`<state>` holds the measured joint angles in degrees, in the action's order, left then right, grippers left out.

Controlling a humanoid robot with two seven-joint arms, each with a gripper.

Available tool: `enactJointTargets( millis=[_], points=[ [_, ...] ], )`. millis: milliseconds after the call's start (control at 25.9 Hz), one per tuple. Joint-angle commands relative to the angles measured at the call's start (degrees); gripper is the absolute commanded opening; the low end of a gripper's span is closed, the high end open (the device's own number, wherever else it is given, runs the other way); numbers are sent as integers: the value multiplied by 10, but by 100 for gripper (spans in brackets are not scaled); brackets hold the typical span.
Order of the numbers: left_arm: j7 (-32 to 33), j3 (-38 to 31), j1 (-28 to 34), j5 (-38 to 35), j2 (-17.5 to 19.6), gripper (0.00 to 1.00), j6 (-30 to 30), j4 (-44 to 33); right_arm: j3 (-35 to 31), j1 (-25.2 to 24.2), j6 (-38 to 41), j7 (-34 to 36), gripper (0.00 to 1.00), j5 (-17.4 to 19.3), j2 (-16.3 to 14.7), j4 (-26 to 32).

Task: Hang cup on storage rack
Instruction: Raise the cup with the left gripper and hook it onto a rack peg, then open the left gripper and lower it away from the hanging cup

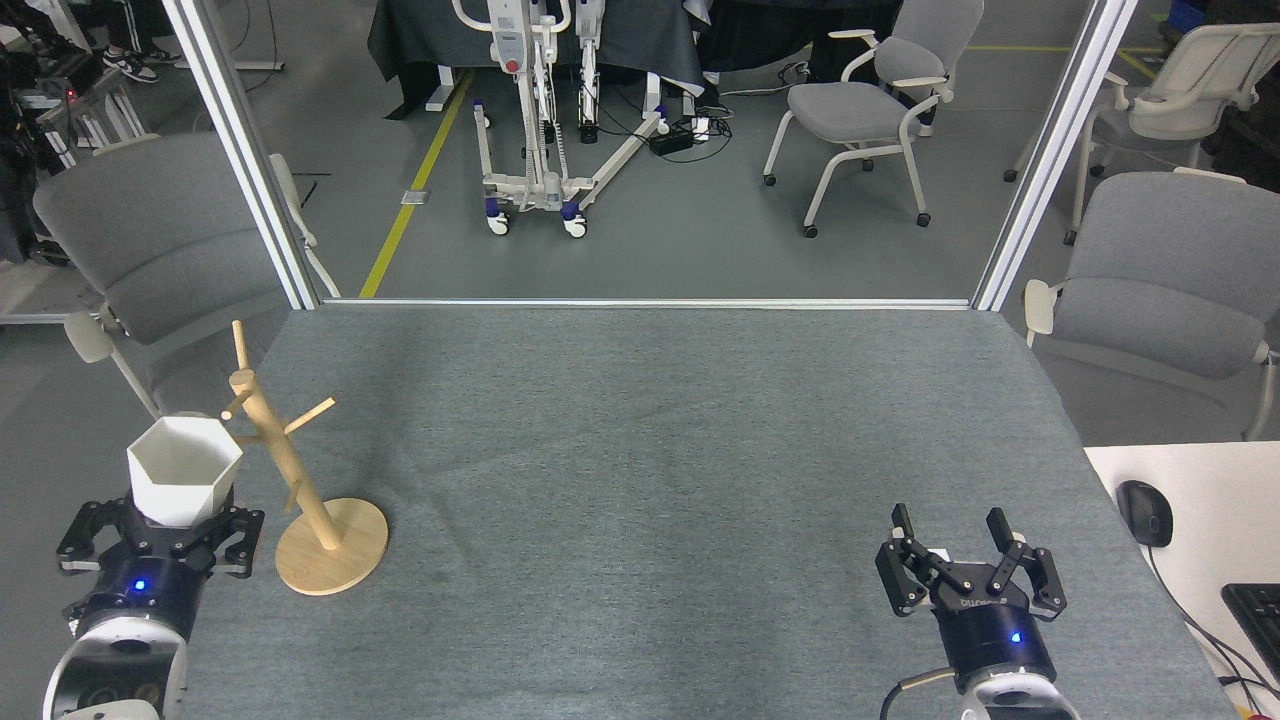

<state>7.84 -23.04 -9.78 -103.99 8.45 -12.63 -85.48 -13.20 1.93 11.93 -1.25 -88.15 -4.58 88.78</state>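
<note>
Handle and base of the cup (185,483) were out of your sight: the tab with its hole could not be made out, and the cup's lower part sat down between the fingers of your left gripper (165,535), so you could see only the hexagonal rim, the inside and the upper facets. The cup stood upright, mouth open to the ceiling, its axis close to vertical. Your left gripper was clamped on it from the near side, fingers spread around the bottom, near the table's (650,450) left edge.

Just to the right of the cup stood the storage rack (290,480), its round base flat on the grey cloth and its post leaning up and to the left as you saw it. The cup's rim overlapped the left-pointing peg in your view, hiding most of that peg; whether cup and peg touched could not be told. You could count five pegs that showed at least in part: one upright at the top, a short one at the post's head, one angled up to the right, the half-hidden left one, and a stub lower down the post.

Your right gripper (966,555) was held well apart from all this, over the right near part of the table, its two fingers spread with nothing between them.

Count for you: one cup, one rack, two grippers. At the far right a white desk (1200,490) was cut off by the edge, carrying a black mouse (1143,512) and a corner of a keyboard (1255,615).
</note>
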Motion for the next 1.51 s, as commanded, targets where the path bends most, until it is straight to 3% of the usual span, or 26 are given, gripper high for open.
enactJointTargets(
  millis=[0,387,425,464,580,773,967,1276,1470],
  points=[
    [-1,2,-2,-5,-1,0,-1,1,0,-2,2,-1,99,0,-1,0],
    [0,30,5,-9,-2,0,-4,12,0,0,1,-2,99,0,-1,1],
    [0,34,5,-9,-2,4,-3,14,0,0,1,-2,99,0,-2,0],
    [1,36,5,-10,-2,14,-2,16,0,0,2,-2,99,0,-2,0],
    [6,36,5,-14,-1,60,-1,30,0,-1,2,-2,99,0,-2,0],
    [-2,36,4,-17,-4,90,0,51,-1,1,1,-2,99,0,-2,0],
    [-3,36,4,-15,-16,98,0,69,-1,0,0,-2,99,0,-1,-1],
    [-4,47,4,-11,-25,98,-2,105,-3,0,-2,-3,99,0,-1,-1],
    [-25,56,5,-10,-55,98,-5,138,-4,0,-2,-3,99,0,-1,-1]
  ],
)
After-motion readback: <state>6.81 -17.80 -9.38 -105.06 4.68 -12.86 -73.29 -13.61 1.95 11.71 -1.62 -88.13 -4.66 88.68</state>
